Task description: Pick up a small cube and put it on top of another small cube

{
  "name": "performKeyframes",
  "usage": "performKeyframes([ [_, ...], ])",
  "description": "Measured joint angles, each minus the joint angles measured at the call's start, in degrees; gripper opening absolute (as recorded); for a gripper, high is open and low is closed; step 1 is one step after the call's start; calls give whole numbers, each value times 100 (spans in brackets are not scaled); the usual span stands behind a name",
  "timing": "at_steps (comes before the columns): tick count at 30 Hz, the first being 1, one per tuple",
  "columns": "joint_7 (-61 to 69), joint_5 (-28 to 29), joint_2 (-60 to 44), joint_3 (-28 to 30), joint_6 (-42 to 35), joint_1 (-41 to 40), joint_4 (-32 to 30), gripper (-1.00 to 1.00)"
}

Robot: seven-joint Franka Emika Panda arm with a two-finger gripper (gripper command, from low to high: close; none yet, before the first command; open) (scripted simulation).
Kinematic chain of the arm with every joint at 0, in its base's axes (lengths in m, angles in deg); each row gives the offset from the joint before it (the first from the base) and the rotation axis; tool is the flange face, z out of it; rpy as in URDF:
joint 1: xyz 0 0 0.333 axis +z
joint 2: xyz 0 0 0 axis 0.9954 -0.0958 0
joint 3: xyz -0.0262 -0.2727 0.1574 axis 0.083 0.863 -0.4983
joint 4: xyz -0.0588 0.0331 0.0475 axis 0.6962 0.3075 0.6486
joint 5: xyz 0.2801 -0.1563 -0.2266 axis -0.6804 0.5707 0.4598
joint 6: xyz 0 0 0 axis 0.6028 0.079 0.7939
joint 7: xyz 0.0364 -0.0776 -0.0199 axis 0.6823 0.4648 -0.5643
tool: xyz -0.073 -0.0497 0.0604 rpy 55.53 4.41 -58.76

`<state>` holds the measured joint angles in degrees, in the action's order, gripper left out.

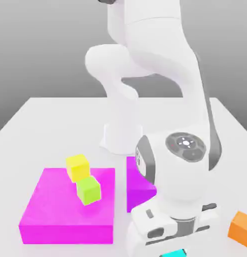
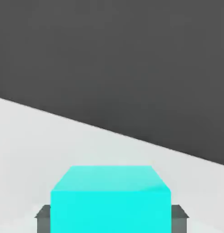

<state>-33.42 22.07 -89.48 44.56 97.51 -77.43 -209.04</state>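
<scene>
Nearest, at the bottom edge of the frame right of centre in the exterior view, a strip of the cyan cube [image 1: 174, 253] shows beneath the white hand [image 1: 170, 226]. The hand view has the pincer [image 2: 111, 219] clenched on this cube, one dark finger pressed to each of two opposite sides. At the lower right of the exterior view sits the orange cube [image 1: 241, 229], near the hand and apart from it. At the lower left lies a broad, low magenta block [image 1: 70, 206], with the lime-green cube [image 1: 88, 190] on it; just behind, the yellow cube [image 1: 78, 168] overlaps its outline, and whether the two touch I cannot tell. Near the centre, a purple block [image 1: 138, 190] stands beside the magenta one, partly hidden by the hand. Farther back, the arm's base [image 1: 123, 138] rises from the pale table [image 1: 60, 120].
</scene>
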Motion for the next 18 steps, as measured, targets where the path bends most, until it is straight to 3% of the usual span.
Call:
performKeyframes([
  [7, 81, -181, 937, -89, -691, -108, -247, -100],
  [18, -1357, -282, 3216, 690, -1432, -946, -1781, -100],
])
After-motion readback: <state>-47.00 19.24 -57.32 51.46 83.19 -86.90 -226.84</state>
